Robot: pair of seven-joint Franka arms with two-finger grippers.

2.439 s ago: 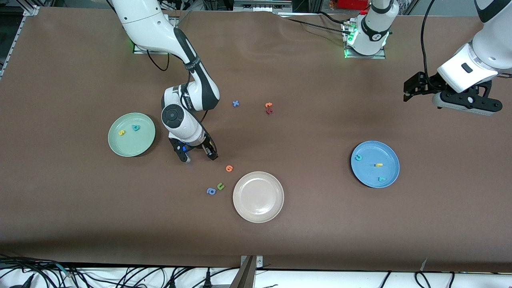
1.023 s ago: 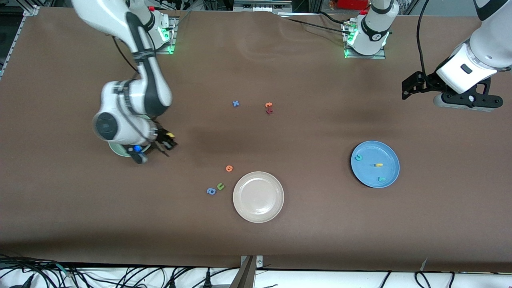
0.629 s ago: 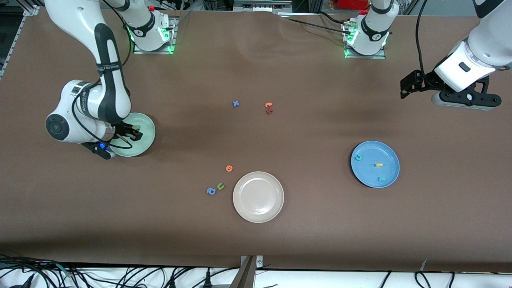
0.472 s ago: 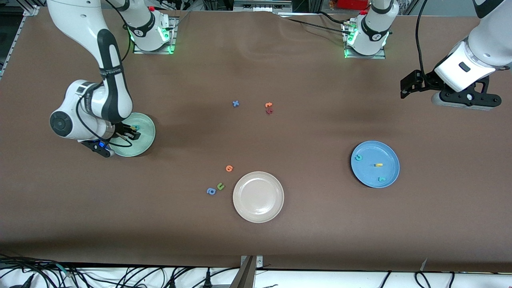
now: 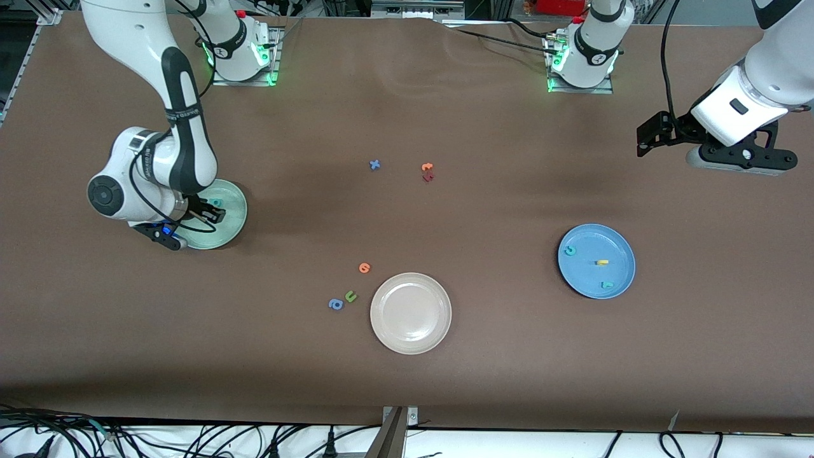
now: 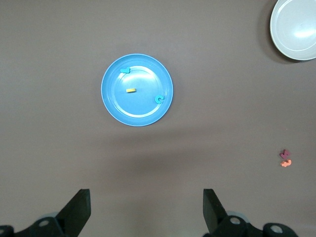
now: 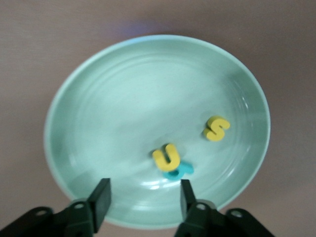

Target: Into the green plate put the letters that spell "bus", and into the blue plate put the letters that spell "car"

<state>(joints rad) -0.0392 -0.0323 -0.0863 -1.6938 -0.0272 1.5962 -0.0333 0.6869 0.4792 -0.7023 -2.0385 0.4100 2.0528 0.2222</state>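
Observation:
The green plate (image 5: pixel 233 213) (image 7: pixel 123 89) lies toward the right arm's end of the table. In it lie a yellow "u" (image 7: pixel 167 157), a teal "b" (image 7: pixel 180 170) (image 5: pixel 217 203) partly under the "u", and a yellow "s" (image 7: pixel 216 128). My right gripper (image 5: pixel 210 214) (image 7: pixel 143 192) hangs low over this plate, open, with nothing between its fingers. The blue plate (image 5: pixel 620 245) (image 6: pixel 143 108) holds a teal "c" (image 5: pixel 570 250) (image 6: pixel 158 98), a small yellow bar and a teal "r" (image 5: pixel 607 285) (image 6: pixel 125 70). My left gripper (image 5: pixel 650 137) (image 6: pixel 145 207) waits high over the table at the left arm's end, open.
A beige-white plate (image 5: pixel 410 337) sits nearest the front camera. Beside it lie an orange letter (image 5: pixel 364 268), a green "u" (image 5: pixel 350 296) and a blue "a" (image 5: pixel 336 305). Mid-table lie a blue "x" (image 5: pixel 374 165), an orange letter (image 5: pixel 427 167) and a dark red one (image 5: pixel 428 177).
My right arm swung from mid-table to the green plate with the yellow "u", then opened; the "u" now lies in the plate. The left arm barely moved.

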